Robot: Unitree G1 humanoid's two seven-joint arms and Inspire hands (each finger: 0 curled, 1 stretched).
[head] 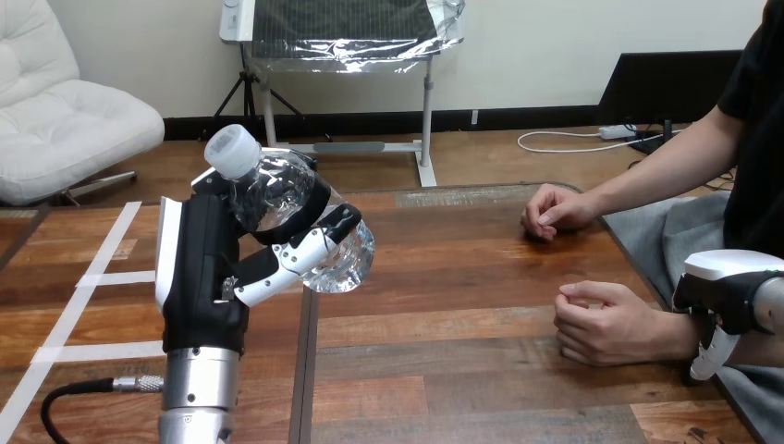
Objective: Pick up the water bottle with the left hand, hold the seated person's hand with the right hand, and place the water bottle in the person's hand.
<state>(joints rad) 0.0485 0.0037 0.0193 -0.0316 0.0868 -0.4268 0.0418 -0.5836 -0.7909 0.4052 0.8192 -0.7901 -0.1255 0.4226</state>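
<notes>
Over table point(462, 277), left hand point(208, 277) grips capped water bottle point(277, 199).

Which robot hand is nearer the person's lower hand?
Right. The right hand sits at the wrist of the person's lower hand. The left hand is far off to its left, gripping the water bottle.

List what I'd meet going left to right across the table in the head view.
White tape strips → left hand gripping the water bottle → the person's farther hand → the person's nearer hand → right hand at that wrist.
</notes>
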